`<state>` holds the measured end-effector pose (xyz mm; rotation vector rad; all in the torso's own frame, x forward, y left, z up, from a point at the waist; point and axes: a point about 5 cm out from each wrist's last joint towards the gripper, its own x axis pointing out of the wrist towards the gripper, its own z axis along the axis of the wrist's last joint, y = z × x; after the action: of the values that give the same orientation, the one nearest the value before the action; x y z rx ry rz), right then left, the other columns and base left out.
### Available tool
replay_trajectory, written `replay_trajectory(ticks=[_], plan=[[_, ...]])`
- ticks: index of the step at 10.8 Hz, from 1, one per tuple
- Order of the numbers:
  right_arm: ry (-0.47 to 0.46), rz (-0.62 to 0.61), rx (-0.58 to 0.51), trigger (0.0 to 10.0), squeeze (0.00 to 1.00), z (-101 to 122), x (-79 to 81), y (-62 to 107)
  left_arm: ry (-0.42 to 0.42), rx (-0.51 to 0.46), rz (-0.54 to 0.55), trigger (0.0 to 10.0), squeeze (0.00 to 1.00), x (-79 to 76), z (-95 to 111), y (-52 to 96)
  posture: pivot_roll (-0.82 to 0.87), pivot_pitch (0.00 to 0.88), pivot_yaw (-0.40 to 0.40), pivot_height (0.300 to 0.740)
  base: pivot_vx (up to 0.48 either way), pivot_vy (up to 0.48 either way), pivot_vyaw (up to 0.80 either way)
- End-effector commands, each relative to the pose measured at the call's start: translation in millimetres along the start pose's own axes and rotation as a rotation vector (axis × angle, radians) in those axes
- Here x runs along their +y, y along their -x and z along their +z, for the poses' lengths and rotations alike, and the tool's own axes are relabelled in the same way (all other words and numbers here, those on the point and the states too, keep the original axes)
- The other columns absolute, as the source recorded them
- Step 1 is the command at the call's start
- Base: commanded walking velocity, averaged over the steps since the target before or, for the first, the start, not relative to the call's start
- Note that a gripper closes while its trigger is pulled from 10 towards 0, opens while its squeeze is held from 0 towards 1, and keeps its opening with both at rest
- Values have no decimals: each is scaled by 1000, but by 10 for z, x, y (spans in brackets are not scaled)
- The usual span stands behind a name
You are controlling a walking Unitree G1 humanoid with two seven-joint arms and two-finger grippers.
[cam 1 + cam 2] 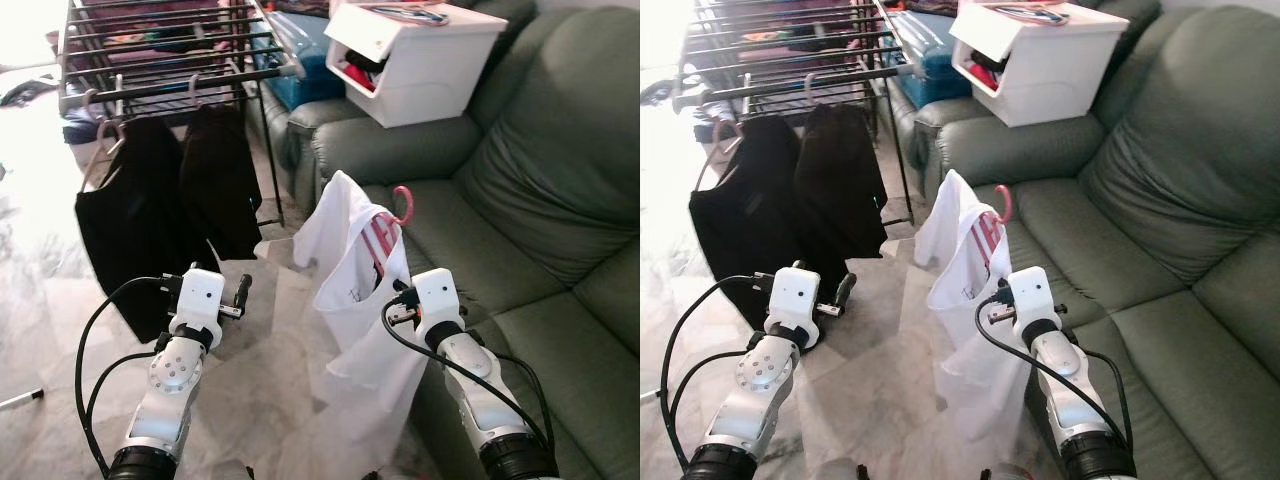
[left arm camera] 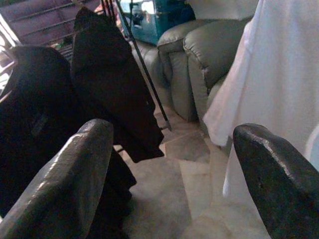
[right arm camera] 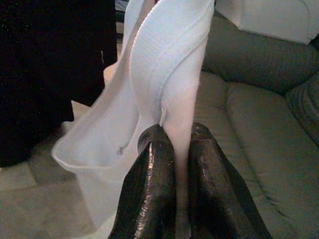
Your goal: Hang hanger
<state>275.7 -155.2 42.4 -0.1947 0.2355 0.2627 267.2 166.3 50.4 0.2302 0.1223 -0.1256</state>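
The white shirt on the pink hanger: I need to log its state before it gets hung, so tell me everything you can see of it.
The white shirt is a thin, soft-looking fabric with a ribbed neckline and a small dark mark on its front. It hangs crumpled on a pink hanger, whose hook sticks up free above the collar. The right gripper is shut on its neckline, holding it up beside the green sofa, above the tiled floor. Its lower part drapes down beside the right arm.

This is a home living room. A large grey-green leather sofa (image 1: 520, 230) stands on a pale marbled tile floor (image 1: 260, 360). Beside it, dark garments (image 1: 165, 210) hang from a metal clothes-drying rack (image 1: 170, 60), and a white plastic storage box (image 1: 415, 60) sits on the sofa arm.
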Motion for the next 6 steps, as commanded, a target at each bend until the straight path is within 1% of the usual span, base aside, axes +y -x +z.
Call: replay_trajectory(ticks=[1, 4, 6], plan=[[15, -2, -85, 10000, 0, 193, -31, -48, -5, -19, 6, 10000, 0, 28, 58, -38, -42, 0, -3, 740, 442, 0, 0], [40, 37, -92, 10000, 0, 201, 24, -60, 5, -12, 7, 10000, 0, 13, 68, -61, -41, 0, -4, 740, 430, 0, 0], [38, 47, -89, 10000, 0, 191, 37, -57, 11, 4, 14, 10000, 0, 29, 50, -73, -41, 0, -4, 740, 356, 321, 0]])
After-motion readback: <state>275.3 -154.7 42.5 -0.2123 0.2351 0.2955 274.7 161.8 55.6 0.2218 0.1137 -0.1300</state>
